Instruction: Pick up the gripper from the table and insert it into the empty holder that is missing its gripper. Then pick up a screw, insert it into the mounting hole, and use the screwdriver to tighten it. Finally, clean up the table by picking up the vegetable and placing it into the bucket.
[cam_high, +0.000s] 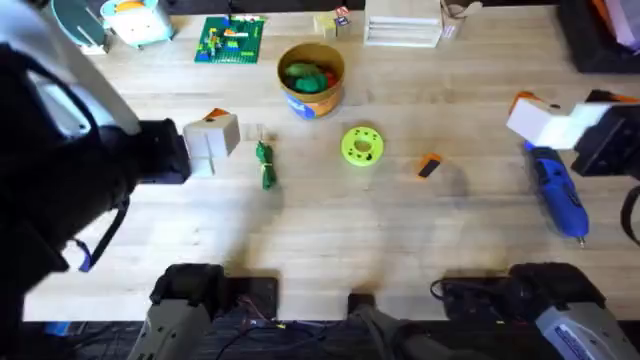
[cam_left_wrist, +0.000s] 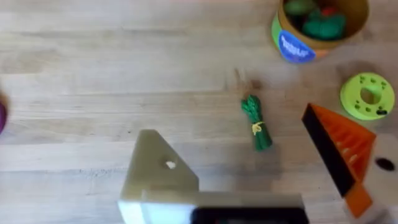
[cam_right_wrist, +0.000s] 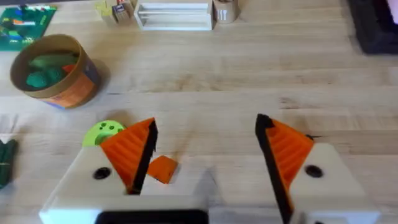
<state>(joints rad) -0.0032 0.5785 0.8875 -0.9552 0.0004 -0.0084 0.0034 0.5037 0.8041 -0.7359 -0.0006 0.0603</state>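
Observation:
The small orange gripper (cam_high: 428, 167) with a black end lies on the table right of the lime-green disc (cam_high: 362, 146). In the right wrist view the orange gripper (cam_right_wrist: 163, 169) shows between the orange pads, below them and untouched. My right gripper (cam_high: 530, 112) (cam_right_wrist: 208, 155) hovers open above the blue screwdriver (cam_high: 560, 195). My left gripper (cam_high: 212, 140) (cam_left_wrist: 230, 134) stands open; one white finger (cam_left_wrist: 158, 165) is bare with a hole, the other carries an orange pad (cam_left_wrist: 339, 152). The dark-green vegetable (cam_high: 265, 165) (cam_left_wrist: 256, 123) lies just right of it. The bucket (cam_high: 311, 95) (cam_left_wrist: 292, 43) (cam_right_wrist: 74, 90) holds green and red toys.
Along the far edge stand a green brick plate (cam_high: 231, 38), small blocks (cam_high: 335, 22), a white rack (cam_high: 402, 25) and a teal and white object (cam_high: 135, 20). A dark object (cam_high: 605, 35) sits at the far right. The lime-green disc (cam_right_wrist: 104, 130) lies in the middle of the table.

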